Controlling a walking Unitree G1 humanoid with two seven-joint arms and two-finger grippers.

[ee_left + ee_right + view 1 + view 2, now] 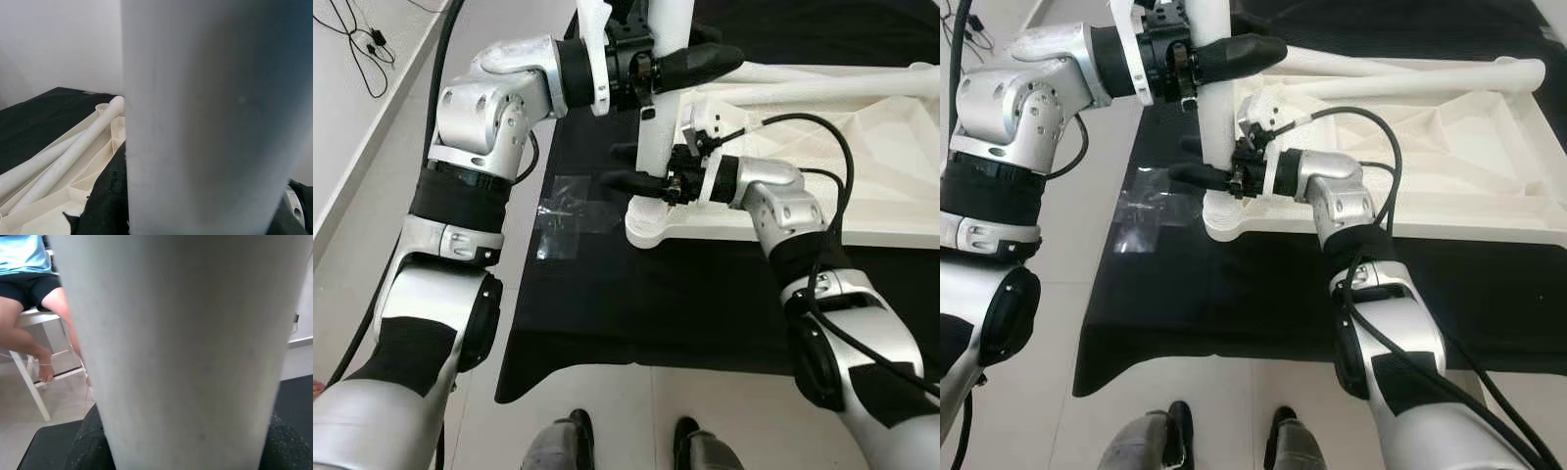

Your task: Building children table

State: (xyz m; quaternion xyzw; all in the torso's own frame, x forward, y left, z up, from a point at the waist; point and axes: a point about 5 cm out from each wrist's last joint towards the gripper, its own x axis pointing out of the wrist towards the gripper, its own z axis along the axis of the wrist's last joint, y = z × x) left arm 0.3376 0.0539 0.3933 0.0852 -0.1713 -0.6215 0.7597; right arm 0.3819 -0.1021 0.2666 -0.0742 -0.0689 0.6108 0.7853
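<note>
A white table top [871, 186] lies upside down on a black cloth [607, 313]. One white table leg [658, 122] stands upright at its near left corner. My left gripper [705, 57] is shut on this leg high up, one black finger crossing its front. My right gripper [622, 166] is shut on the same leg low down, just above the corner socket, fingers pointing left. Up close, the leg [205, 122] rises between the fingers in the left wrist view. The right wrist view has the leg [181, 342] right in front of it.
Two loose white legs [1400, 83] lie across the upturned top. A scrap of clear plastic [563, 220] lies on the cloth, left of the corner. A person [29, 289] sits on a white chair beyond the cloth. Cables [367, 49] hang against the wall at far left.
</note>
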